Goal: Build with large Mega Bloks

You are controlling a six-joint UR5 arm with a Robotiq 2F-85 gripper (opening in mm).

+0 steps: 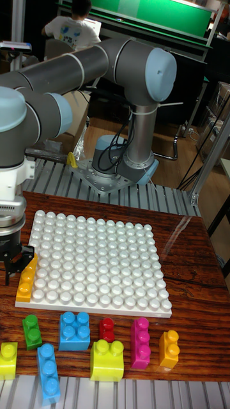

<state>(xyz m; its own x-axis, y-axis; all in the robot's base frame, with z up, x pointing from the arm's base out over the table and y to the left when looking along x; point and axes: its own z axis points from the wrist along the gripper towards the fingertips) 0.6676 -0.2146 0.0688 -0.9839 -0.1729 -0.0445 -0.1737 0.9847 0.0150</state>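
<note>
Hand (14,255) partly cut off, fingers hiding orange block (27,279)

The grey UR5 arm (76,64) reaches from its bolted base (118,169) at the rear, folds through pale-blue joint caps and drops down the left edge of the view. Its white wrist (13,192) points straight down, and the black gripper (16,261) hangs low at the left, fingers (27,254) open beside an orange block (27,278).

Open studded baseplate (96,262) top, loose blocks (89,348) crowded along its near edge.
</note>
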